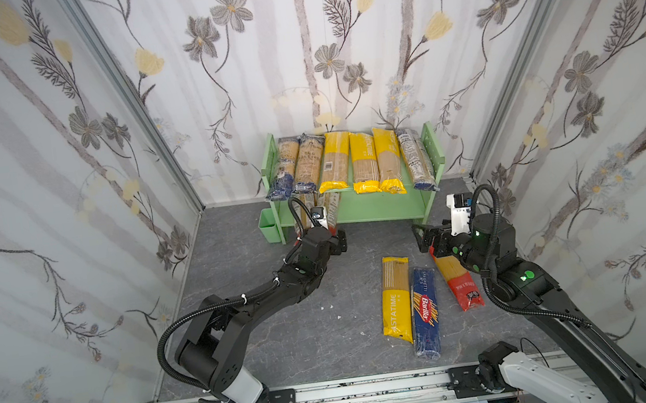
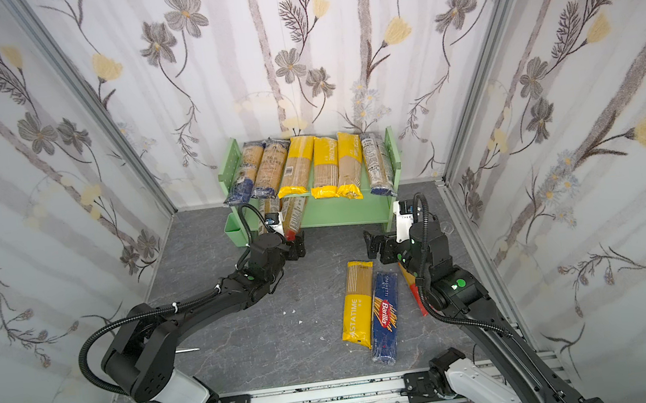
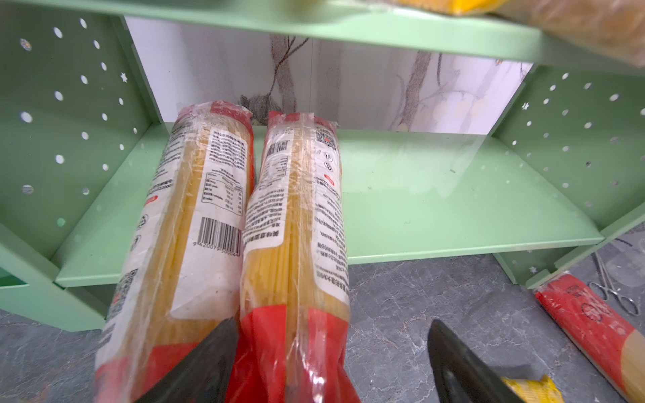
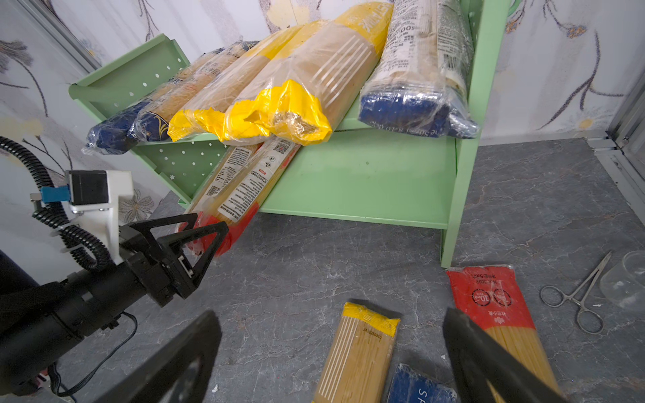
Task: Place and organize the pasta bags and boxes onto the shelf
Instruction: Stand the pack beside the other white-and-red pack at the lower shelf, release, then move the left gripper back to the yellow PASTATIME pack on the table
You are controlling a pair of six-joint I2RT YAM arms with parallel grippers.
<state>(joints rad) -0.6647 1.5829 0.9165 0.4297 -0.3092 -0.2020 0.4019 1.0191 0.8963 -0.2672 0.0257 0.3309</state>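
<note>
- We see the left arm (image 1: 258, 298) reach from the front rail, elbow bent, with its forearm stretched low toward the left end of the shelf (image 1: 381, 209).
- The left gripper (image 3: 331, 363) points in at the lower board. Its jaws are spread wide and grip nothing. The red end of one bag lies between them, close by one finger (image 3: 206, 363) and clear of the other.
- Two red-ended bags (image 3: 296, 209) lie side by side and touching at the left end of the lower board, with their near ends past its front edge.
- Six packs (image 1: 354, 161) lie in a row across the upper board, from one side panel to the other, with their near ends overhanging its front edge.
- The right arm (image 1: 532, 281) rises from the right end of the rail, folded, with its wrist turned toward the middle.
- The right gripper (image 4: 331, 313) hovers over the gray surface (image 1: 288, 340) just in front of the shelf's right leg, jaws fully spread and empty.
- Just right of the middle of the surface, a yellow-ended pack (image 1: 396, 298) and a blue box (image 1: 425, 311) lie touching side by side.
- Another red bag (image 1: 461, 284) lies just beside them, partly under the right arm.
- Scissors (image 4: 576, 296) and a clear cup (image 4: 624, 279) sit near the shelf's right leg.
</note>
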